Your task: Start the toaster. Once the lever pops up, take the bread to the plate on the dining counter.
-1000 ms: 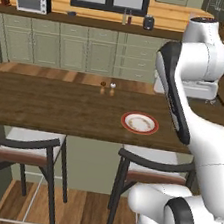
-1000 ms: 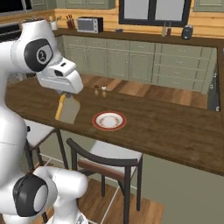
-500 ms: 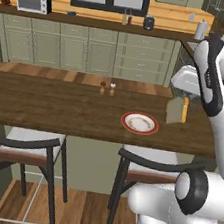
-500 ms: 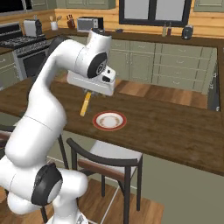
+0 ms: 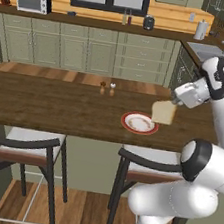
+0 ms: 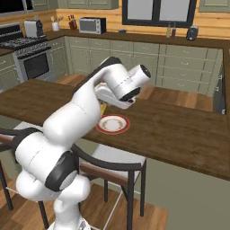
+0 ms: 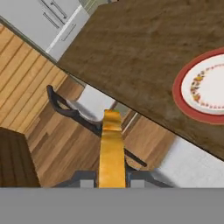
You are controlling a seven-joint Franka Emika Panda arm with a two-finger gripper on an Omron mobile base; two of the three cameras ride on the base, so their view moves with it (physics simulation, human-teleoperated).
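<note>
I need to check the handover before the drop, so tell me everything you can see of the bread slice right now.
The bread is one flat, square slice, light tan with a paler face and a darker golden crust edge, which the hand view shows end-on. It is held in the shut pincer, hanging on edge in the air rather than lying flat. It hovers beside the plate, at its right rim in the left base view, above the dining counter. Nothing but the pincer touches it.
</note>
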